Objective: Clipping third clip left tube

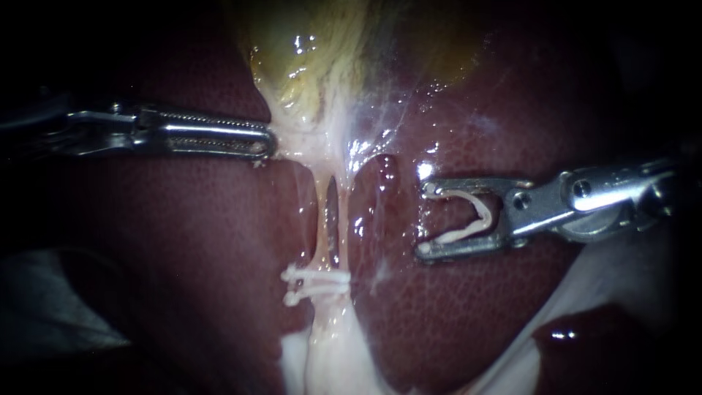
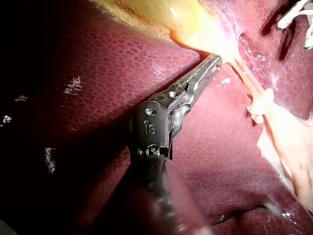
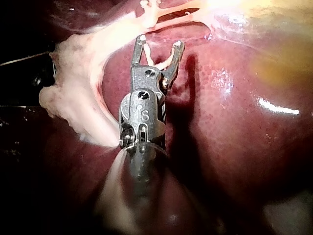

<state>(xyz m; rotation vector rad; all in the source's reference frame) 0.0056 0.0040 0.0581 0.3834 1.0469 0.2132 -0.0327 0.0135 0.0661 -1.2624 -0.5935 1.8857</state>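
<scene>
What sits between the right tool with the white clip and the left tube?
In the endoscope view, wet liver and the right tube lie between the left tube and the right instrument, which carries an open clip.

Left instrument — jaws together, tips nipping the gallbladder. Right instrument — jaws spread, a clip seated between them.

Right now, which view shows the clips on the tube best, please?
The endoscope view: both clips lie in full across the tube. The left wrist view shows them bunched and small; the right wrist view barely catches them.
</scene>
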